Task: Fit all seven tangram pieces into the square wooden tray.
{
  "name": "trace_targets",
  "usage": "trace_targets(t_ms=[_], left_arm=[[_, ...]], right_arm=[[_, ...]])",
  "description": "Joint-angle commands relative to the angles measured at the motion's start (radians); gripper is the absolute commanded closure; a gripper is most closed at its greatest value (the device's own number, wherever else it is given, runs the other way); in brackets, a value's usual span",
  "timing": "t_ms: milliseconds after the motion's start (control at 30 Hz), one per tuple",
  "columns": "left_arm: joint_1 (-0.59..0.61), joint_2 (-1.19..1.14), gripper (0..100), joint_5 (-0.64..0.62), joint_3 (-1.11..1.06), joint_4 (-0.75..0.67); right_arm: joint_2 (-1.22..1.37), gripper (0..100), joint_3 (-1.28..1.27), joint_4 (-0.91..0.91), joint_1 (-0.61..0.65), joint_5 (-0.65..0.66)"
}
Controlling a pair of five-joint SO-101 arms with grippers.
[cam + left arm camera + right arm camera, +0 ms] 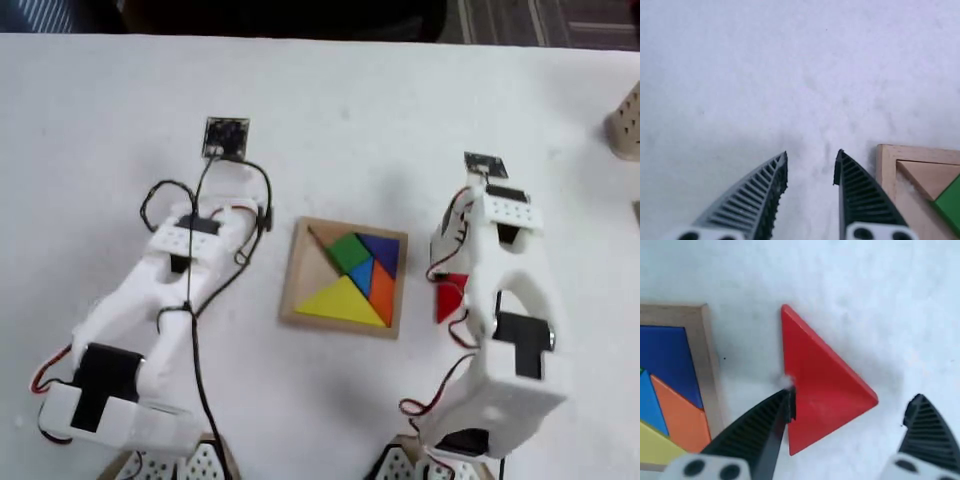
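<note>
Red triangle [815, 375] is lying on the table [330, 120] just beside the wooden tray [710, 365] — the right gripper [851, 402] is hovering open over it, while the left gripper [811, 167] is hanging open by the tray's opposite edge.

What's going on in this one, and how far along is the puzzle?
The right gripper is open around a red triangle that lies on the table just outside the wooden tray. A yellow triangle and green, blue, light blue and orange pieces sit in the tray. The left gripper is open over bare table at the tray's other side, holding nothing.
</note>
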State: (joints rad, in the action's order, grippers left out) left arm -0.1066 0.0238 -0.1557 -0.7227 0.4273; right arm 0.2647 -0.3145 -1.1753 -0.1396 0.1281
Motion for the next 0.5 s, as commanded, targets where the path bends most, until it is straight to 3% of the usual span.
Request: trace_targets(t_ms=[0,233,467], left_arm=[[0.010,0.047,83,0.008,0.014,-0.020],[0.010,0.048,83,0.008,0.014,-0.018],[0.010,0.048,83,0.008,0.014,-0.020]], right_arm=[[0.113,73.4,0.127,-0.062,-0.012,0.014],[0.183,77.2,0.216,-0.120,-0.008,0.017],[0.191,77.2,0.216,-0.166,0.028,0.132]])
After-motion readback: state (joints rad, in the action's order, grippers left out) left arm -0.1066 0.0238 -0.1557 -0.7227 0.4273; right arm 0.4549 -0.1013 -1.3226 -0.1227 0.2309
